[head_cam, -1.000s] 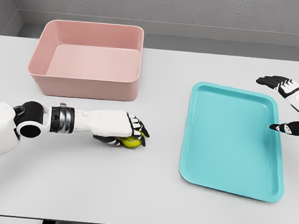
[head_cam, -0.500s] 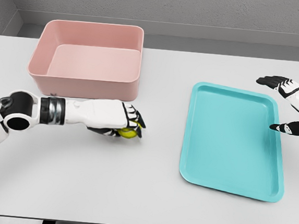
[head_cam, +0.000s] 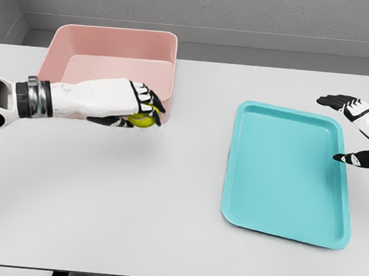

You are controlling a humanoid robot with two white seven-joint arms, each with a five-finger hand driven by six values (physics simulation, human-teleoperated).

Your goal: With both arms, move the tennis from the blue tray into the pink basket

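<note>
My left hand (head_cam: 142, 108) is shut on the yellow-green tennis ball (head_cam: 140, 119), which peeks out beneath the curled fingers. The hand hangs in the air in front of the near wall of the pink basket (head_cam: 160, 52), at about rim height. The blue tray (head_cam: 285, 172) lies on the right half of the table with nothing in it. My right hand (head_cam: 347, 129) hovers over the tray's far right corner with thumb and fingers spread wide, holding nothing.
The grey table (head_cam: 164, 226) carries only the basket at the back left and the tray at the right. A grey wall runs behind the table's far edge.
The left hand has lifted the ball off the table and carried it back and left, up to the basket's front wall. The right hand has stayed still.
</note>
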